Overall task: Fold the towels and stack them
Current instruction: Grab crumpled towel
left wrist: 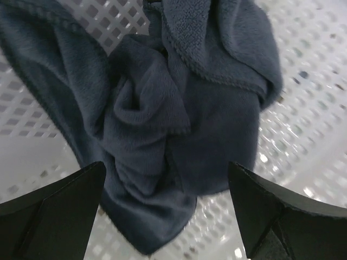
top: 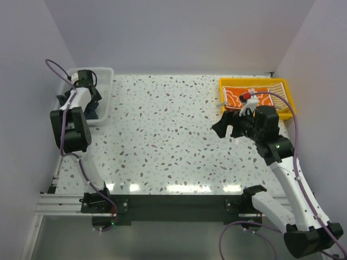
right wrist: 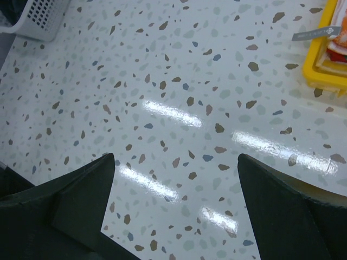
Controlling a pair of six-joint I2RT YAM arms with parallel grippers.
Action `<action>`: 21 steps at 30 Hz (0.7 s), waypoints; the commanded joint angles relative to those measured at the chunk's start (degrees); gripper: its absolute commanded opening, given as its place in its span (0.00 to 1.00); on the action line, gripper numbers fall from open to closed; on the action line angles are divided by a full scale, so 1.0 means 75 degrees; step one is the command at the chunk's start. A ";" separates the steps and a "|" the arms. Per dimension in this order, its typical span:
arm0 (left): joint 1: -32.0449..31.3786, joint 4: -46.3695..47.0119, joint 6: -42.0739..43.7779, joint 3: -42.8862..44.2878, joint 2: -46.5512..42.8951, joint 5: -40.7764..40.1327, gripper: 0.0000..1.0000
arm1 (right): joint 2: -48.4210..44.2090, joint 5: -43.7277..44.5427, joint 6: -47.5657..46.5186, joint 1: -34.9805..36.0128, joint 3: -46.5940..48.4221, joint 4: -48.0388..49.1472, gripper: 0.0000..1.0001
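Left fingers (left wrist: 54, 208) spread wide, right over a crumpled dark blue-grey towel (left wrist: 179, 135) in the white mesh basket (left wrist: 314, 108). Right fingers (right wrist: 70, 211) apart too, nothing in them, above the glossy speckled worktop (right wrist: 179, 81), near the yellow tray (top: 286, 95) holding an orange towel (top: 234, 96). Plain pale walls (top: 179, 32) all round.

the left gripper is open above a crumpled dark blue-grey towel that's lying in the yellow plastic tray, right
Not quite. The crumpled dark blue-grey towel lies in the white mesh basket, not the yellow plastic tray. The left wrist view shows perforated white plastic under it. The left gripper is indeed open above it.
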 commanded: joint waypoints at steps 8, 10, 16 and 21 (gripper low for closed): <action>0.0288 0.0939 0.0239 0.1074 0.1800 0.0241 0.44 | 0.0341 -0.0332 -0.0329 0.0073 -0.0036 0.0234 0.99; 0.0299 0.1033 0.0437 0.0981 0.1637 0.0429 0.10 | 0.0364 -0.0285 -0.0329 0.0061 -0.0001 0.0152 0.99; 0.0206 0.0952 0.0684 0.1049 -0.0014 0.0441 0.00 | 0.0364 -0.0203 -0.0399 0.0061 0.0163 -0.0024 0.99; -0.0531 0.0097 0.0872 0.2148 -0.1361 0.0394 0.00 | 0.0411 -0.0203 -0.0387 0.0073 0.0339 -0.0071 0.99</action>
